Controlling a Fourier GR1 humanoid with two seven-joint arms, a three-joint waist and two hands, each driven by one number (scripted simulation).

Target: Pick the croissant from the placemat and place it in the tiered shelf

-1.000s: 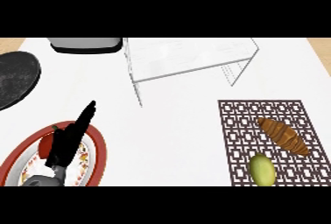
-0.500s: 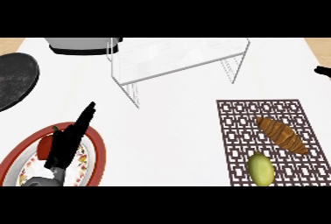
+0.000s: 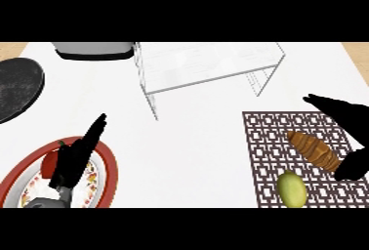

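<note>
A brown croissant (image 3: 313,149) lies on the dark patterned placemat (image 3: 263,146) at the right of the counter. Behind it stands the clear tiered shelf (image 3: 205,66), near the counter's far edge. My right hand (image 3: 349,117) comes in from the right edge above the placemat's far right corner, fingers straight, just beyond the croissant and not holding it. A dark part of that hand (image 3: 353,166) shows beside the croissant's near end. My left hand (image 3: 75,158) rests open, fingers up, over a red-rimmed plate (image 3: 107,166) at the lower left.
A yellow-green fruit (image 3: 291,189) lies on the placemat's near part, close to the croissant. A black round pan (image 3: 16,90) sits at the far left, and a grey pot (image 3: 93,49) at the back. Bare white counter lies between plate and placemat.
My right hand has come into view from the right edge and moved down over the placemat toward the croissant. The view has shifted slightly. The left hand has stayed put.
</note>
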